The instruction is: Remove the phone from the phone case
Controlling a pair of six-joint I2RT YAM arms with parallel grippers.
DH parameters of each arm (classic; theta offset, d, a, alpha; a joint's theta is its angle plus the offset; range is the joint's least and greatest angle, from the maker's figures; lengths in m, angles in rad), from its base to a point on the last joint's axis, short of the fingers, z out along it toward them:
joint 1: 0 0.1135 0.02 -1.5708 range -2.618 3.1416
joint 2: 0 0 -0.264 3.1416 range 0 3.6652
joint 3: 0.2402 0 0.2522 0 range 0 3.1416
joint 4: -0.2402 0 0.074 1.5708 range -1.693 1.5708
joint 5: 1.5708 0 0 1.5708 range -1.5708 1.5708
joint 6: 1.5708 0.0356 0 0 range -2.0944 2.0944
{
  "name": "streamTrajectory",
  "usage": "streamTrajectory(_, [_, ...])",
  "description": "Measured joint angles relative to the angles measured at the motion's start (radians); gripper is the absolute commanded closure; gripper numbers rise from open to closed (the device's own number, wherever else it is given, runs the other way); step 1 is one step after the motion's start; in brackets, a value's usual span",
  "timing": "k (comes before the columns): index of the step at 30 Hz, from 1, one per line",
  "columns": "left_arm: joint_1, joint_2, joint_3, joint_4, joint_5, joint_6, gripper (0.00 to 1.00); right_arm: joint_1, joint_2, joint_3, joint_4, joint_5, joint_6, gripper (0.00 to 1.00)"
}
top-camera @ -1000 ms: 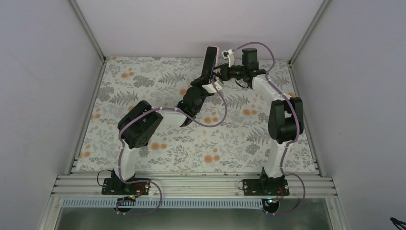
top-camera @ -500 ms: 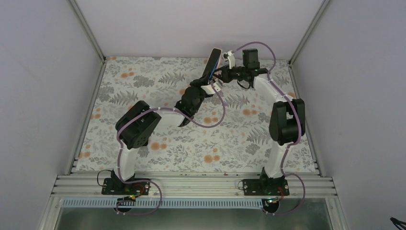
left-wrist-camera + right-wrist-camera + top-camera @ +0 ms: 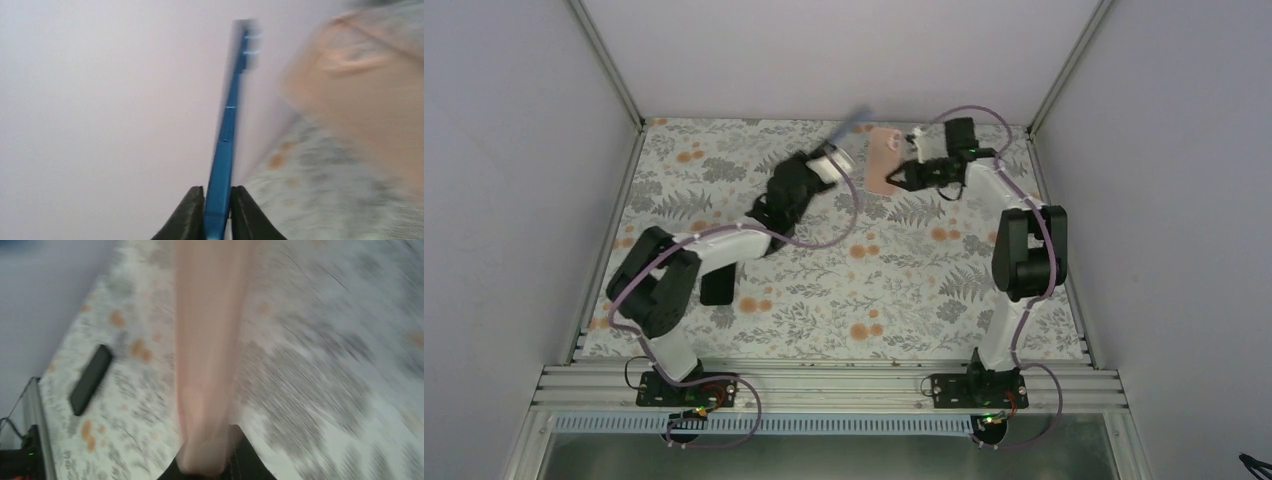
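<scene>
Jaws clamped: left gripper [image 3: 218, 195] on phone [image 3: 230, 115], right gripper [image 3: 207, 467] on case [image 3: 210, 340], 12 o'clock. Floral table [image 3: 824, 300], pale walls [image 3: 824, 50]; overhead alone shows both arms.

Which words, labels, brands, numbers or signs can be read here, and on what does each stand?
None can be read.
The blue phone and the pink case show no legible text; both wrist views are blurred.
The black object on the table is too small to show any mark.
</scene>
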Motion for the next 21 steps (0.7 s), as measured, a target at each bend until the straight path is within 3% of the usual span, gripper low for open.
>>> streamTrajectory(5, [0.171,-0.135,0.002,0.045,-0.143,-0.007,0.98,-0.150,0.014,-0.083,-0.143,0.140,-0.062,0.97])
streamTrajectory(8, [0.203,-0.161,0.000,0.064,-0.193,-0.010,0.98,-0.163,0.014,-0.093,-0.181,0.149,-0.084,0.97])
streamTrajectory(13, [0.142,-0.166,-0.025,-0.002,-0.196,-0.010,0.98,-0.142,0.016,-0.088,-0.332,0.093,-0.209,0.97])
streamTrajectory(21, [-0.017,-0.182,-0.172,-0.285,-0.317,0.043,0.98,-0.141,0.018,-0.196,-0.584,0.031,-0.447,0.97])
